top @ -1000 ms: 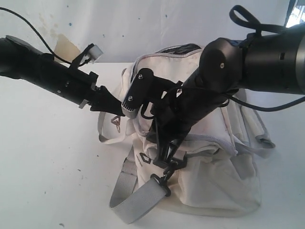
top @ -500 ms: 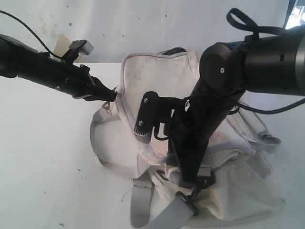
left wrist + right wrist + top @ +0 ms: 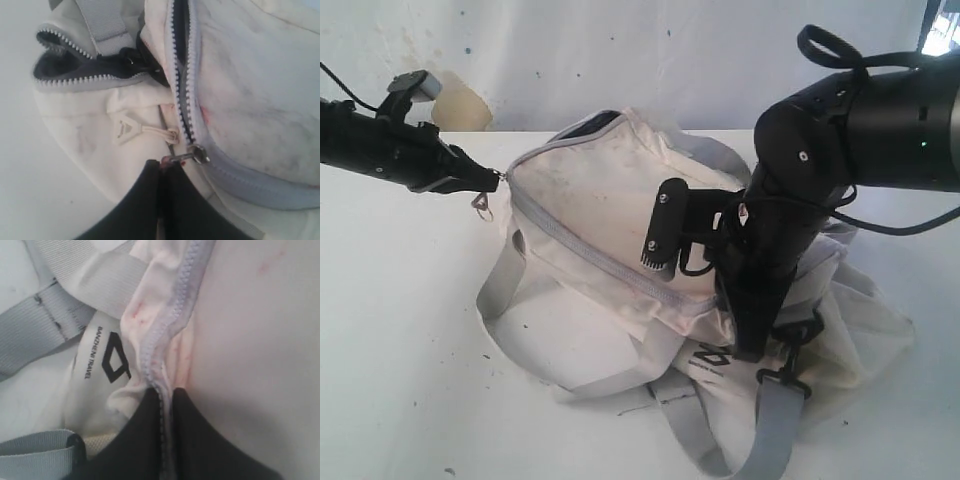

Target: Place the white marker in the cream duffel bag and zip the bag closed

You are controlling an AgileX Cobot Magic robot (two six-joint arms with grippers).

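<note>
The cream duffel bag (image 3: 620, 230) lies across the white table, stretched between both arms. At its left end my left gripper (image 3: 492, 182) is shut on the metal zipper pull (image 3: 192, 155). The grey zipper (image 3: 580, 250) runs shut along the bag's top edge from there. My right gripper (image 3: 745, 345) is shut on the zipper seam (image 3: 165, 350) at the bag's right end, beside a black printed label (image 3: 116, 360). A side pocket (image 3: 75, 75) gapes open in the left wrist view. The white marker is not visible in any view.
Grey webbing straps (image 3: 765, 430) with a black clip (image 3: 775, 378) trail off the bag toward the table's front edge. Another strap loop (image 3: 495, 290) curls at the bag's left. A stained white wall (image 3: 570, 50) stands behind.
My left gripper has pulled the zipper pull far to the left, and the zipper has shut along the top. The bag has stretched out to both sides. My right gripper kept its hold.
</note>
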